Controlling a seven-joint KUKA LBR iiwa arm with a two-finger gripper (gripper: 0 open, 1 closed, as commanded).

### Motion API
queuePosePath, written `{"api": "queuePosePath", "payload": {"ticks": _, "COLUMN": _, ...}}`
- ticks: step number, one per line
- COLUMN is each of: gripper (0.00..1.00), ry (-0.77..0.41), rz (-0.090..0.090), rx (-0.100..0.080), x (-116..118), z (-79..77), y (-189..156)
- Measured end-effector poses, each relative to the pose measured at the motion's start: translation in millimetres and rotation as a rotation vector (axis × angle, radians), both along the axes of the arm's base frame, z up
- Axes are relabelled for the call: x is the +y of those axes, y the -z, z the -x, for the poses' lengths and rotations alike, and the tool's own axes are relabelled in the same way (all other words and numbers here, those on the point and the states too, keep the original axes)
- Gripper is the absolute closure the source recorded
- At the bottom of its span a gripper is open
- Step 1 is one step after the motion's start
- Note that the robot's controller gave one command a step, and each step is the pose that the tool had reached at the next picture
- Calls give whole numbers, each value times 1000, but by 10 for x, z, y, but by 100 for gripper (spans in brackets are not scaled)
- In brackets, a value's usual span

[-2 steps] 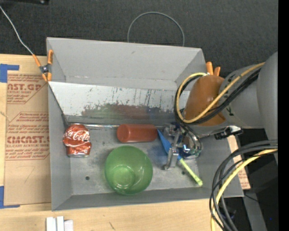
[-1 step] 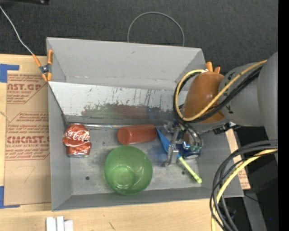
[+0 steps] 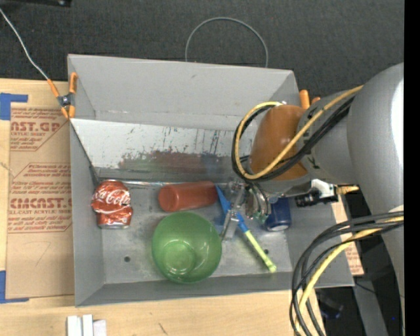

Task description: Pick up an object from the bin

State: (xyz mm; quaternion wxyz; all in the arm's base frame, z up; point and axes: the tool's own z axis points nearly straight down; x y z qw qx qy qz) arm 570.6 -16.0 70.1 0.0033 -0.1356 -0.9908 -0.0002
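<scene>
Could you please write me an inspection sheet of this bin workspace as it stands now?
Surface: grey metal bin, floor scuffed, reddish marks on the back wall.
Job's things: small blue piece and blue-and-green stick, right of centre by the gripper.
Clutter: crushed red cola can at left; red cylinder lying mid-bin; green bowl upright at front; dark blue can at right.
Gripper: gripper low between green bowl and dark blue can; whether it holds anything cannot be told.
Cables: yellow and black cables looped round the orange wrist cover.
Surroundings: thin wire loop behind the bin.
</scene>
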Motion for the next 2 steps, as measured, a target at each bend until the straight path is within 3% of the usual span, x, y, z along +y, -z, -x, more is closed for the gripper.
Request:
{"api": "queuePosePath", "payload": {"ticks": 1, "gripper": 0, "ry": 236, "rz": 4, "rx": -12, "x": -259, "z": -231, "y": 4}}
{"api": "queuePosePath", "payload": {"ticks": 2, "gripper": 100, "ry": 2, "rz": 2, "rx": -15, "x": -11, "z": -44, "y": -48}}
